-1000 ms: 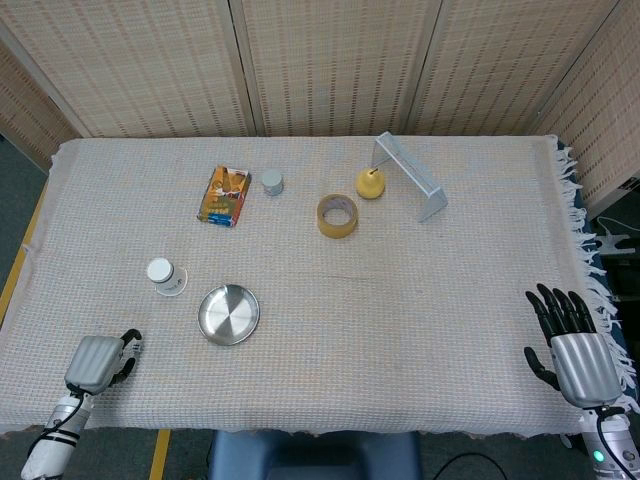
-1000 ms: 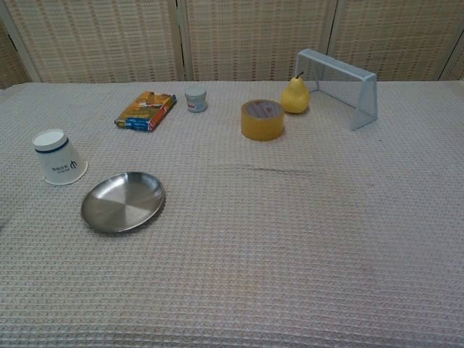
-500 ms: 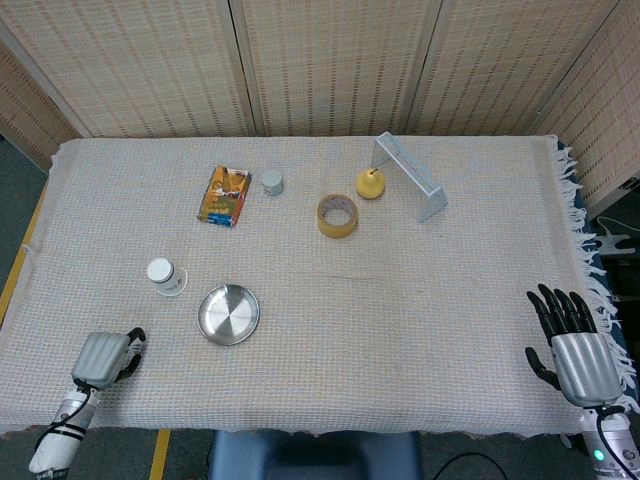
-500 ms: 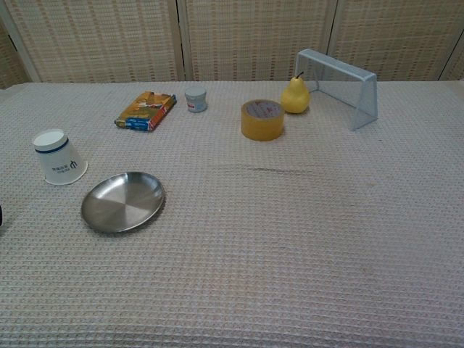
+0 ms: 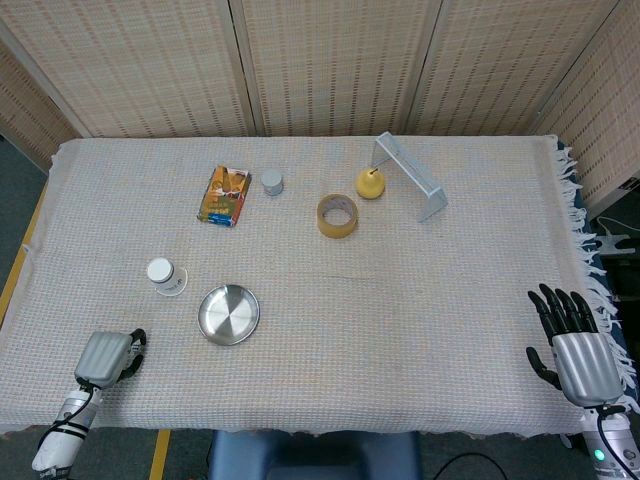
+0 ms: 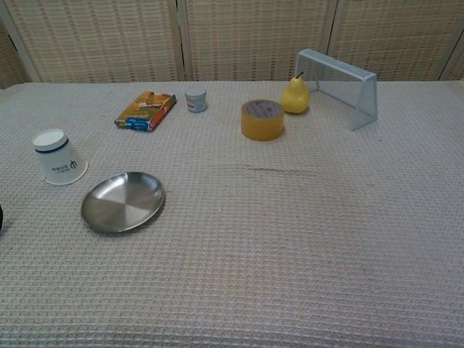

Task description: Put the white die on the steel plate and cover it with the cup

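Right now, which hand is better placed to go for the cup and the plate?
Left. The left hand sits at the near left edge, close to the steel plate and the upside-down cup. The right hand is at the far right edge, across the table. No die shows in either view.

A cloth-covered table (image 5: 400, 300) carries a steel plate (image 5: 228, 315) with an upturned white cup (image 5: 164, 275) just beside it. Farther back lie an orange packet (image 5: 224, 195), a small jar (image 5: 272, 181), a tape roll (image 5: 337, 215), a yellow pear (image 5: 370, 183) and a metal frame (image 5: 410, 175). The left hand (image 5: 105, 356) rests at the near left with fingers curled in; the right hand (image 5: 572, 352) sits at the near right, fingers spread.
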Controlling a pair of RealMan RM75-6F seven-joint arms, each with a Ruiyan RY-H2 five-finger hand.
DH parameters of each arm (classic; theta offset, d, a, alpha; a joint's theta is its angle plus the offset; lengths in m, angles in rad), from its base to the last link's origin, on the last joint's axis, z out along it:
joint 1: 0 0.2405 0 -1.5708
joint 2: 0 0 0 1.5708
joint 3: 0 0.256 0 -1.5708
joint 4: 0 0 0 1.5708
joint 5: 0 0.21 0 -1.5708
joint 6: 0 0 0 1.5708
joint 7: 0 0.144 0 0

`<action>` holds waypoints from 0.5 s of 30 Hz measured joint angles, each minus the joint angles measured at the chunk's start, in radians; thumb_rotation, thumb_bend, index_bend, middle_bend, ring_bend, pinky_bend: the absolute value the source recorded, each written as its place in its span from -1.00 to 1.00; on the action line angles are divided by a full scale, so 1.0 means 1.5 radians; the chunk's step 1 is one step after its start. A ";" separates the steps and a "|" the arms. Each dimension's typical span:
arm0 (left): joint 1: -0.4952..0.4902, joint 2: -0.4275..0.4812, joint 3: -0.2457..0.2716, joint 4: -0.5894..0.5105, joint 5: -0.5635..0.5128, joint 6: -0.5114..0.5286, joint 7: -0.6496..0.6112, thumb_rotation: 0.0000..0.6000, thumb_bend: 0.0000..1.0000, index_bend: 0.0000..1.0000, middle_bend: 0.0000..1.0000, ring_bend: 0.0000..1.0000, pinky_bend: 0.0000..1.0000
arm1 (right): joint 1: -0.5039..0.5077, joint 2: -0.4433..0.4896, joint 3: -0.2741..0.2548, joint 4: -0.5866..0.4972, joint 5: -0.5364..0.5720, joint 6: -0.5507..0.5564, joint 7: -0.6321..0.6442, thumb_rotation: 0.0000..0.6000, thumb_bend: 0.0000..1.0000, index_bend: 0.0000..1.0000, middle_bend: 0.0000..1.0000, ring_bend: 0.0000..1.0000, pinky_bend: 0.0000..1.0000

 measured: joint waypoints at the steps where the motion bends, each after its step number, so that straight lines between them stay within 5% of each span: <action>1: 0.000 -0.001 0.000 0.001 0.000 0.000 -0.001 1.00 -0.26 -0.07 0.96 0.82 0.90 | 0.000 0.000 0.000 0.000 0.000 0.000 0.000 1.00 -0.49 -1.00 -1.00 -1.00 -1.00; 15: -0.002 -0.005 0.001 0.012 0.001 0.006 0.002 1.00 -0.26 -0.10 0.98 0.83 0.90 | 0.000 0.000 0.001 -0.002 0.005 -0.002 -0.005 1.00 -0.49 -1.00 -1.00 -1.00 -1.00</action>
